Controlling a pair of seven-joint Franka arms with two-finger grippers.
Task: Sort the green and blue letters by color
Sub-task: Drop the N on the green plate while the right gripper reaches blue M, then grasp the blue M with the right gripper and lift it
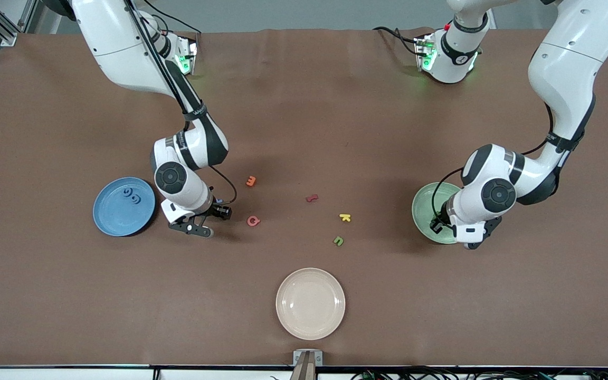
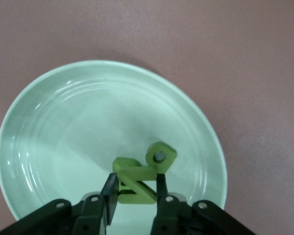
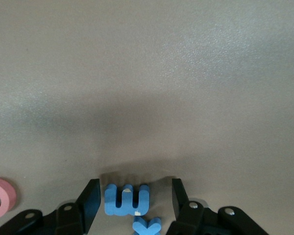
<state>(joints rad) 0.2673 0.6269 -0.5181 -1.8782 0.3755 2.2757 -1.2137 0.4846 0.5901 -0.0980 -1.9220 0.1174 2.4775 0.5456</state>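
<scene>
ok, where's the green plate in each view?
Front view: green plate at the left arm's end of the table, partly hidden by the left gripper over it.
Left wrist view: plate fills most of the picture, two green letters in it.
Right wrist view: not in it.
Shared landmark: the left gripper, shut on a green letter over the plate.

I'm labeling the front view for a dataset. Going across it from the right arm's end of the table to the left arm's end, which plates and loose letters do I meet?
Blue plate → orange letter → pink letter → dark red letter → green letter → yellow K → green plate. The cream plate overlaps several in this order, so it is left out.
</scene>
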